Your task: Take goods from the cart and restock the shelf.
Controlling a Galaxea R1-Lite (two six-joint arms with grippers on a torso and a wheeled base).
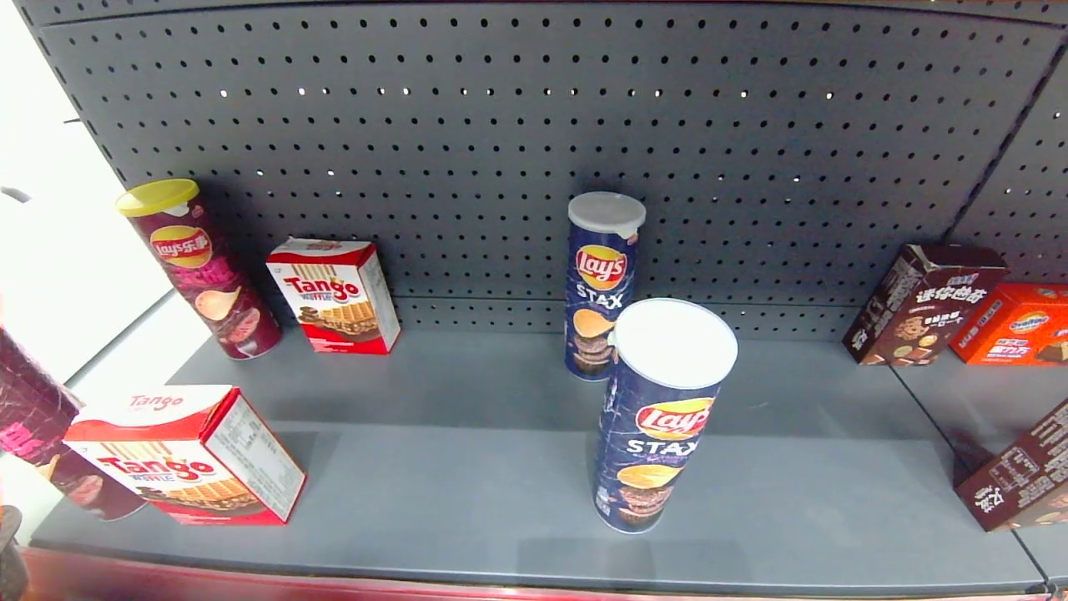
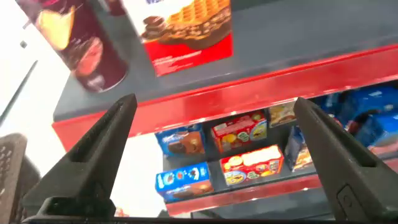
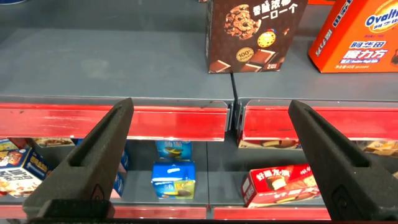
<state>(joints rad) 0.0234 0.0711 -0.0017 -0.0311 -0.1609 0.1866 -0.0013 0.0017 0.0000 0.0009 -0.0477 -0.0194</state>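
Note:
On the grey shelf (image 1: 467, 492) two dark blue chip cans stand upright, one near the front (image 1: 655, 417) and one behind it (image 1: 598, 284) by the pegboard. A maroon chip can (image 1: 204, 271) with a yellow lid and a red and white wafer box (image 1: 338, 296) stand at the back left. A second wafer box (image 1: 188, 455) and another maroon can (image 1: 42, 438) sit at the front left. My left gripper (image 2: 211, 155) is open below the shelf's red front edge (image 2: 249, 87), under that wafer box (image 2: 186, 31). My right gripper (image 3: 211, 162) is open and empty, in front of the red edge (image 3: 174, 121).
A brown cookie box (image 1: 922, 305) and an orange box (image 1: 1014, 325) stand at the back right, another brown box (image 1: 1022, 480) at the front right. A lower shelf (image 3: 205, 193) holds several blue and red snack boxes. The pegboard back wall (image 1: 534, 125) closes the shelf behind.

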